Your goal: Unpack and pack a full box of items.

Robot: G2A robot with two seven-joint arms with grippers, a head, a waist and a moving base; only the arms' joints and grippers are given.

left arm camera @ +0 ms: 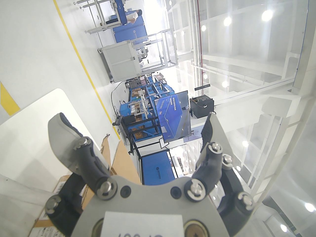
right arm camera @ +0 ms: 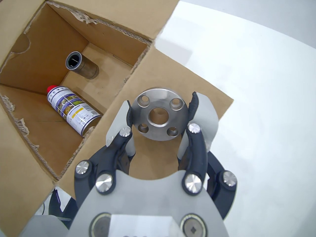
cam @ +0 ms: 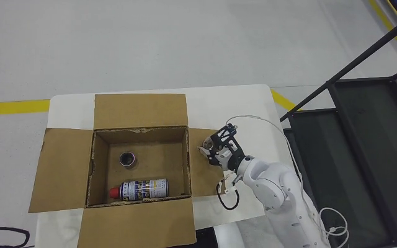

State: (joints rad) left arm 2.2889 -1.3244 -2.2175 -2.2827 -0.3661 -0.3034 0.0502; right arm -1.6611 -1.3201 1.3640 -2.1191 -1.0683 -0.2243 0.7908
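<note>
Nearest, lower right of centre in top view: right gripper (right arm camera: 161,104), fingers (right arm camera: 195,102) closed on rim of a round metal flange (right arm camera: 159,117) w/ four bolt holes, over right flap of the cardboard box (cam: 140,110). Box sits centre-left, all flaps folded out. Inside, spray can (cam: 141,188) w/ red cap lies on its side by the lower wall; a metal cylinder (cam: 128,159) stands upright above it, apart. White table (cam: 242,102), rounded corners, carries the box. Beyond: grey floor (cam: 186,37), yellow line (cam: 22,106) at left edge, dark metal rack (cam: 353,142) at right. Left gripper (left arm camera: 135,124): fingers spread wide, nothing between, facing a bright hall w/ blue machines (left arm camera: 123,30).
</note>
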